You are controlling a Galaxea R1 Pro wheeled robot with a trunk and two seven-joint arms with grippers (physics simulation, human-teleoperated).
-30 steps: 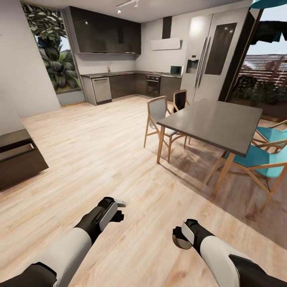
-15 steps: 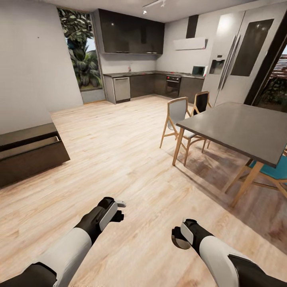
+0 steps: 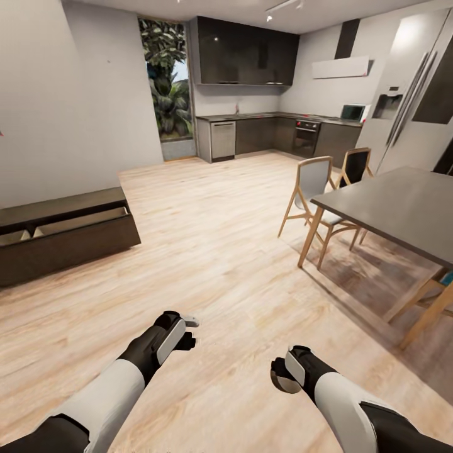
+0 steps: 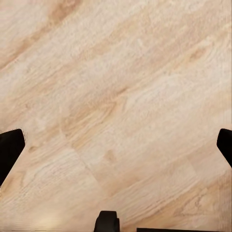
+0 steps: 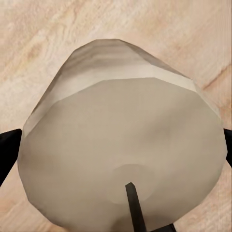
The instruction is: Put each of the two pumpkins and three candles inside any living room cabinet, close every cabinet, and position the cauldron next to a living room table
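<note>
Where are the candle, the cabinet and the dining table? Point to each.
candle (image 5: 121,145): right wrist view, its flat wick end.
cabinet (image 3: 75,242): head view, its dark front panel.
dining table (image 3: 396,207): head view, its bare grey top.

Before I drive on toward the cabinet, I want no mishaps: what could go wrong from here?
1. The right gripper carries a candle clamped only at its sides; a jolt might shake it loose onto the floor.
2. The cabinet has an open, pale-lined compartment, and its front could catch the arms if you come in too close.
3. The table and chairs stand close on the right, so a wide turn may clip them.
</note>
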